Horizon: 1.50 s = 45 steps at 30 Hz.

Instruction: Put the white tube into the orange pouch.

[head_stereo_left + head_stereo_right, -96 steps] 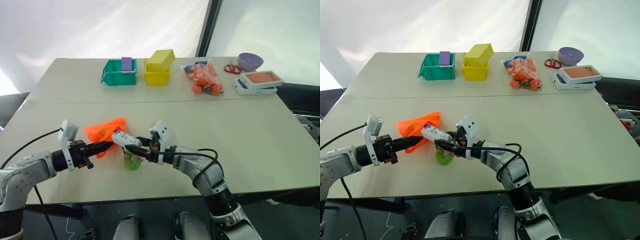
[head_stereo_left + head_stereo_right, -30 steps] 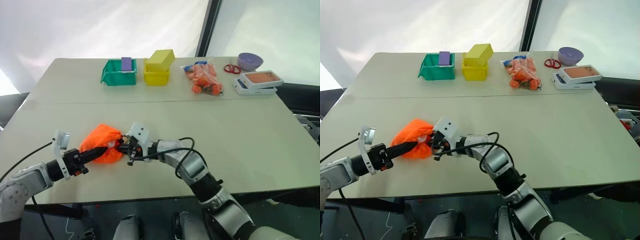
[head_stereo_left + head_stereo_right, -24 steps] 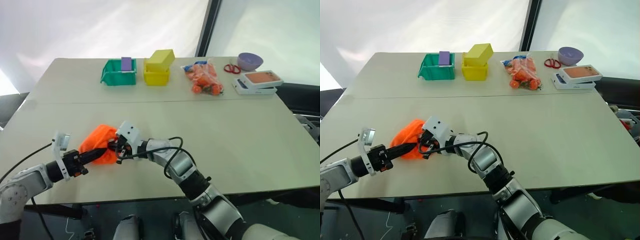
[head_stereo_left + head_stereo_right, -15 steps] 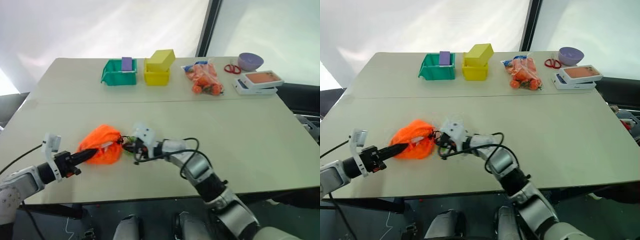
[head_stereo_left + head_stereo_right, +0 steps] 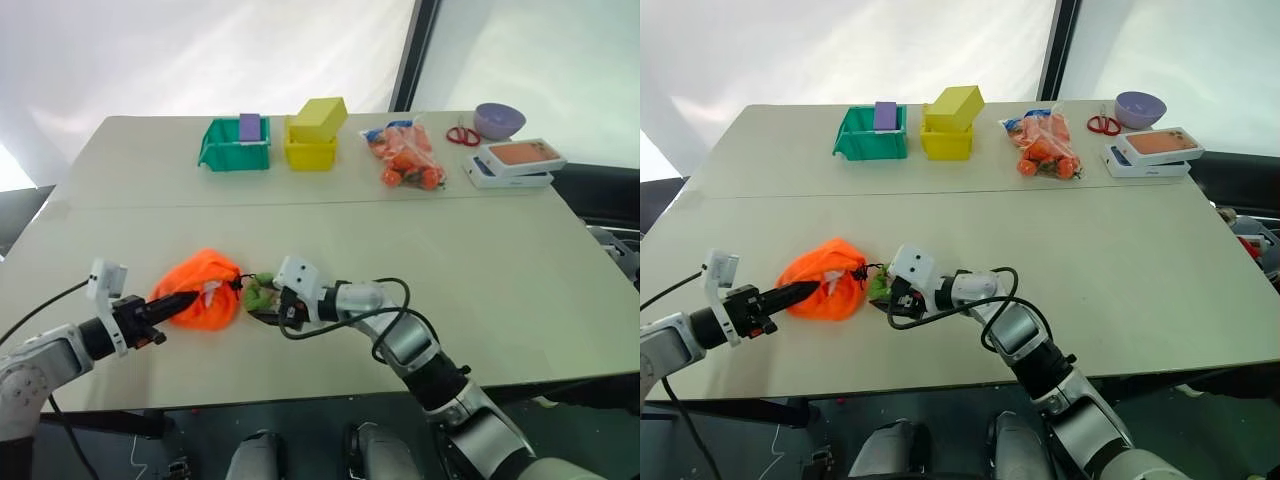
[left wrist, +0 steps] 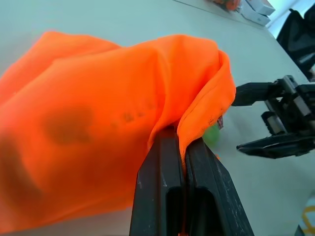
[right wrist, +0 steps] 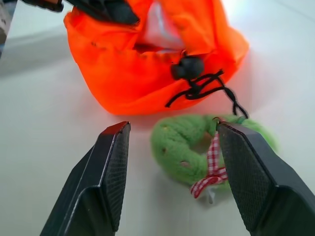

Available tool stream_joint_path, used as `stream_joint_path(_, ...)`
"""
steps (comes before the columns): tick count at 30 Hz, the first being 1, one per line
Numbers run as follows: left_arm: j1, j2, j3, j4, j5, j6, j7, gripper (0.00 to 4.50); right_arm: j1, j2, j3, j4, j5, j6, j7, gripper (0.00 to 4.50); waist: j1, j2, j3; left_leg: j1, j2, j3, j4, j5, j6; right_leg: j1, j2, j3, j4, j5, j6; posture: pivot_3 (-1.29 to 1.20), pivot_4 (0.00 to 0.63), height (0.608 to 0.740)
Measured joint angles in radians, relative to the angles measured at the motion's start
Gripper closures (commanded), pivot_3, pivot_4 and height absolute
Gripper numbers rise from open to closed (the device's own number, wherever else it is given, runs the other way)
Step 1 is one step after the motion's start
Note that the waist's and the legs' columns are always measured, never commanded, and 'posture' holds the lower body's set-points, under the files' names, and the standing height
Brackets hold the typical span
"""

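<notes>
the small white plastic squeeze tube [image 7: 158,30] shows just as a pale blurred sliver inside the mouth of the bright orange fabric drawstring pouch [image 7: 123,73], its cap and label hidden by the folds. in the left wrist view the pouch's near side runs off the picture's edge, and the cloth hides the tips of the left gripper [image 6: 178,142] pinching it. the far red-handled scissors [image 5: 462,136] are too small to make out.
</notes>
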Motion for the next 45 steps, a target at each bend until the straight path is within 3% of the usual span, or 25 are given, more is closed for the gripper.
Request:
stream_joint_path(3,-0.009,-0.007,0.0,-0.003,-0.008,0.012,0.01,4.5,-0.023,0.013,0.026,0.056,-0.035,-0.01,-0.001,1.64,0.001,0.0,0.0,0.0,0.0,0.0,0.0,0.0,0.0,0.001,0.0,0.0,0.0,0.0,0.0,0.0,0.15,0.74)
stream_joint_path(5,-0.013,-0.01,0.0,-0.015,-0.02,0.015,0.014,4.5,-0.031,0.015,0.047,0.088,-0.064,-0.02,-0.006,2.16,0.0,0.0,0.0,0.0,0.0,0.0,0.0,0.0,0.0,0.001,0.0,0.0,0.0,0.0,0.0,0.0,0.15,0.74)
stream_joint_path(8,-0.013,-0.014,0.001,-0.021,-0.045,0.032,0.014,3.56,-0.035,0.023,0.049,0.103,-0.092,-0.042,-0.026,3.45,0.001,-0.001,0.0,0.0,0.0,0.0,0.0,0.001,0.0,0.002,0.0,0.0,0.0,0.0,0.0,0.0,0.15,0.74)
stream_joint_path(10,-0.013,-0.018,0.002,-0.023,-0.06,0.035,0.014,2.62,-0.034,0.021,0.047,0.1,-0.098,-0.044,-0.03,4.44,0.001,-0.001,0.0,0.0,0.0,0.0,0.0,0.001,0.0,0.002,0.0,0.0,0.001,0.0,0.0,0.0,0.15,0.74)
stream_joint_path(13,-0.02,-0.024,0.002,-0.037,-0.07,0.034,0.022,1.08,-0.02,-0.005,0.035,0.071,-0.1,-0.044,-0.032,4.5,0.002,-0.001,0.0,0.0,0.0,0.0,0.0,0.001,-0.001,0.002,0.0,0.0,0.001,0.0,0.0,0.0,0.15,0.74)
stream_joint_path(18,-0.07,-0.042,0.014,-0.036,-0.103,0.033,0.053,1.08,0.08,-0.107,-0.061,-0.071,-0.053,-0.02,-0.008,4.5,0.009,-0.002,-0.001,0.0,-0.001,-0.001,0.001,0.001,0.0,0.004,0.0,0.0,0.0,0.0,0.0,0.0,0.15,0.74)
stream_joint_path(27,-0.163,0.011,-0.06,-0.035,-0.047,-0.008,-0.016,1.08,0.347,-0.331,-0.44,-0.453,0.249,0.204,0.05,4.5,0.008,-0.005,-0.003,0.001,0.0,0.0,0.0,0.001,-0.001,0.004,0.002,-0.001,0.0,0.0,0.0,0.0,0.15,0.74)
stream_joint_path(32,-0.273,0.021,-0.209,0.016,0.055,-0.068,-0.101,1.08,0.388,-0.366,-0.5,-0.524,0.326,0.255,0.037,4.5,0.01,-0.005,-0.003,0.001,0.0,-0.001,0.0,0.001,0.0,0.004,0.002,-0.001,-0.001,-0.001,0.0,0.0,0.15,0.74)
stream_joint_path(33,-0.292,0.02,-0.232,0.033,0.069,-0.077,-0.118,0.56,0.39,-0.372,-0.502,-0.529,0.331,0.256,0.033,4.5,0.011,-0.005,-0.003,0.001,-0.001,-0.001,0.0,0.001,0.0,0.004,0.002,-0.001,-0.001,-0.001,0.0,0.0,0.15,0.74)
stream_joint_path(35,-0.358,0.017,-0.304,0.078,0.115,-0.106,-0.176,0.04,0.393,-0.386,-0.507,-0.53,0.338,0.257,0.024,4.5,0.014,-0.006,-0.003,0.0,-0.001,-0.001,0.001,0.001,0.0,0.004,0.003,-0.001,-0.001,-0.001,0.0,0.0,0.15,0.74)
stream_joint_path(45,-0.728,-0.077,-0.727,0.426,0.513,-0.439,-0.514,0.04,0.371,-0.396,-0.496,-0.527,0.347,0.251,0.008,4.5,0.033,-0.006,-0.003,-0.001,-0.002,0.0,0.002,0.001,0.001,0.005,0.005,-0.001,-0.001,-0.001,0.0,0.0,0.15,0.74)
